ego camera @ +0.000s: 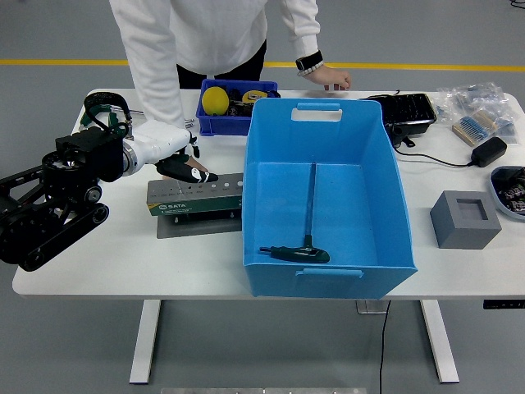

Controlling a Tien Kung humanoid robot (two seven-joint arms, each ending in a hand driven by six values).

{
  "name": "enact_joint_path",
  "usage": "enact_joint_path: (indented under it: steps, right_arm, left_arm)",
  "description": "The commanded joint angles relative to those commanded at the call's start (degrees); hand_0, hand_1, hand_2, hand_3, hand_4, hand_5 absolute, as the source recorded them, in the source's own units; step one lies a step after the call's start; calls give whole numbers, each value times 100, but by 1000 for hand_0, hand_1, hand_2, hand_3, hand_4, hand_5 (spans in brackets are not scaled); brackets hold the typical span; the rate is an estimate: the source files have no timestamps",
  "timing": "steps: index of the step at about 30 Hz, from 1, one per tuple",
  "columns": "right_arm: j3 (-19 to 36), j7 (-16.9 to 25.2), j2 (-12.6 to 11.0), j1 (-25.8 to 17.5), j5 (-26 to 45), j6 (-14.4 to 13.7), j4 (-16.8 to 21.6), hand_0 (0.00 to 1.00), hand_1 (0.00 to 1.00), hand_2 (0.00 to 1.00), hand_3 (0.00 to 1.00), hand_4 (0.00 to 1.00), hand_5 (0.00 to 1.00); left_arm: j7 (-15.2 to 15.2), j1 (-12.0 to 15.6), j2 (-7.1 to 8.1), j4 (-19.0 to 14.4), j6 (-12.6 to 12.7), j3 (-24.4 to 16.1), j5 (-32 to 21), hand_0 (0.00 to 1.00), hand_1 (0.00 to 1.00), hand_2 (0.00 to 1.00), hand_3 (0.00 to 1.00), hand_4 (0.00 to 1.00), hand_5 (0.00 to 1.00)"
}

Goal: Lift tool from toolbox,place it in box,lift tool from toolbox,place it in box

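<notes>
Left hand [168,152], white-gloved, reaches in from the left on its black arm [49,197] and hovers over the left end of the grey tool holder [195,197]. Fingers extended and apart; one black finger lies across the holder's top edge.

Holder rests on a flat grey base plate [197,223], green label on its front face, row of holes along the top. A person's hand [197,164] shows just behind the holder, partly hidden by the robot's hand.

Behind the holder: small dark blue bin [215,121] holding a yellow ball [216,100] and other items, too cluttered to name.

Centre: large blue box [326,197], open top. One T-handle hex key [302,246] lies on its floor, handle near the front wall, shaft pointing toward the far wall.

Person in a white top stands at the far side; other hand [335,80] rests on the white table [98,263] behind the box.

Right of the box: black tray [404,111], black adapter with cable [489,151], grey block with a square recess [465,218], clear bags of small parts [480,103].
</notes>
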Motion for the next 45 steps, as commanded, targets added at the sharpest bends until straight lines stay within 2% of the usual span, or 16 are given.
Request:
enact_joint_path:
  steps: [1, 6, 12, 13, 18, 19, 24, 25, 30, 31, 32, 37, 38, 45]
  right_arm:
    - [1, 0, -1, 0, 1, 0, 0, 678, 640, 714, 557, 789, 717]
    - [-11, 9, -3, 5, 29, -1, 2, 678, 640, 714, 557, 789, 717]
    - [0, -1, -4, 11, -1, -3, 3, 678, 640, 714, 556, 789, 718]
    - [4, -4, -4, 12, -11, -3, 3, 679, 639, 713, 557, 789, 718]
    - [7, -6, -6, 13, -16, -3, 4, 679, 639, 713, 557, 789, 718]
    - [7, -5, -6, 14, -12, -3, 4, 677, 639, 714, 557, 789, 718]
    - [6, -4, -6, 14, -10, -4, 4, 677, 639, 714, 557, 789, 718]
    - [8, -5, -6, 16, -14, -4, 4, 678, 639, 714, 556, 789, 718]
    - [7, -7, -9, 18, -20, -2, 6, 678, 639, 714, 556, 789, 718]
    - [7, -7, -9, 18, -19, -2, 5, 678, 639, 714, 556, 789, 718]
    - [7, -7, -9, 19, -18, -3, 5, 679, 639, 714, 559, 789, 719]
    - [6, -7, -9, 23, -19, -2, 6, 679, 639, 714, 559, 789, 719]
    - [6, -8, -10, 24, -20, -2, 6, 678, 639, 714, 557, 790, 718]
    - [6, -8, -8, 15, -21, -2, 7, 679, 639, 714, 558, 790, 719]
  left_arm:
    - [-61, -15, -10, 31, 26, 17, 40, 577, 695, 755, 701, 947, 928]
    - [-201, -47, -27, 85, 75, -7, 162, 577, 695, 755, 701, 947, 928]
    - [-129, -151, -69, 212, -160, 138, 137, 589, 686, 739, 692, 946, 909]
    - [-112, -159, -76, 231, -191, 152, 137, 595, 668, 706, 678, 951, 910]
    - [45, -192, -82, 304, -451, 203, 117, 595, 668, 706, 678, 951, 910]
    - [59, -197, -75, 303, -480, 209, 112, 599, 643, 650, 617, 950, 915]
    - [151, -219, -75, 309, -613, 228, 116, 599, 643, 650, 617, 950, 915]
    - [174, -226, -81, 314, -656, 234, 110, 602, 588, 585, 578, 956, 922]
    - [234, -252, -92, 321, -782, 253, 49, 602, 588, 585, 578, 956, 922]
    - [239, -261, -93, 323, -799, 257, 35, 602, 588, 585, 578, 956, 922]
    - [234, -273, -94, 324, -811, 264, 35, 595, 562, 513, 540, 953, 921]
    - [193, -317, -107, 338, -830, 286, 67, 595, 562, 513, 540, 953, 921]
    - [190, -324, -110, 339, -836, 290, 67, 593, 544, 490, 499, 944, 917]
    - [175, -350, -120, 368, -882, 336, 101, 593, 539, 487, 488, 941, 916]
